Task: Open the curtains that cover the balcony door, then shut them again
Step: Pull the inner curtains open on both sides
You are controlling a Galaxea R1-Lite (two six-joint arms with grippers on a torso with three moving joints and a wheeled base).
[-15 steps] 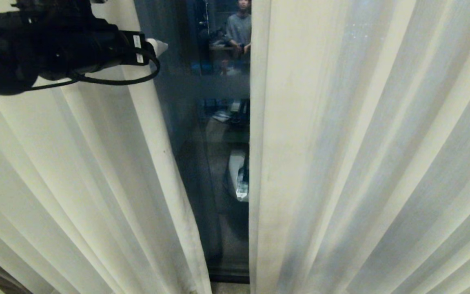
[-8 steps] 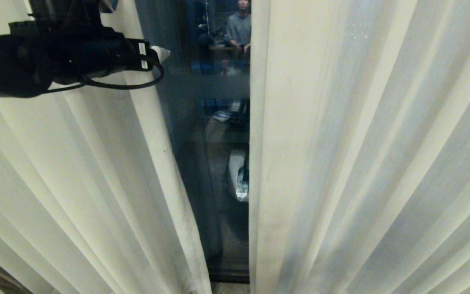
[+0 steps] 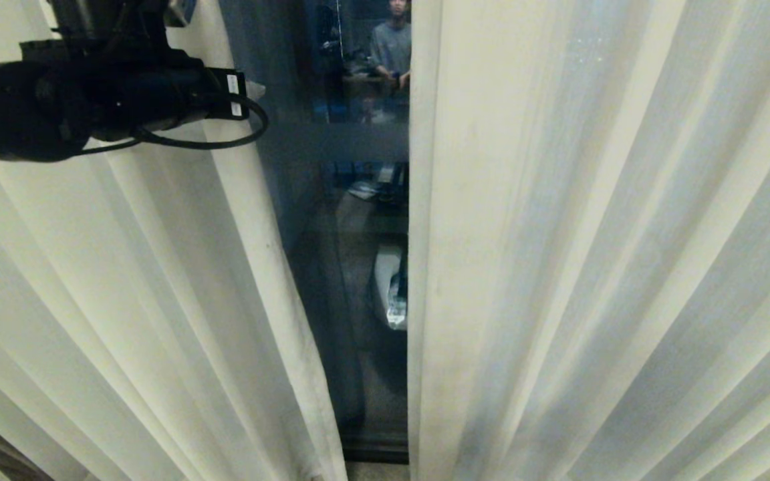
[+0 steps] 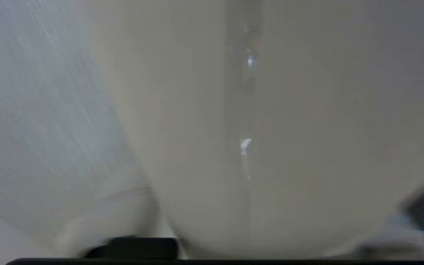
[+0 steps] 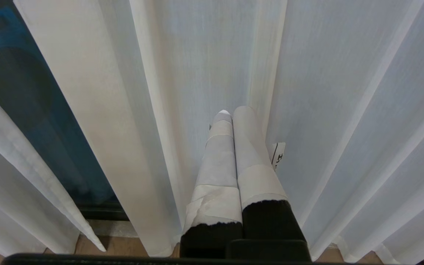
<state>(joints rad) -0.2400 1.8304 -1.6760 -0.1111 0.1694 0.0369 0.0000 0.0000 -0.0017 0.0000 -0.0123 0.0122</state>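
Curtains parted by a narrow gap, left hand up at the left panel's edge.

The curtains hang as two cream pleated panels, the right panel (image 3: 592, 254) filling the picture from 12 to 5 o'clock, the left panel (image 3: 124, 300) from 7 to 10 o'clock. Between them a dark strip of the balcony door (image 3: 351, 280) shows, with a greyish band across it and a person (image 3: 390, 47) reflected in the glass at 12 o'clock. The left hand (image 3: 251, 87) reaches in at 10 o'clock, at the left panel's inner hem; fabric fills its wrist camera, and its fingers are still apart, not yet clamped on the cloth. The right hand (image 5: 230, 114), fingers pressed together, points at a fold of the right panel, well above the floor (image 5: 98, 246).
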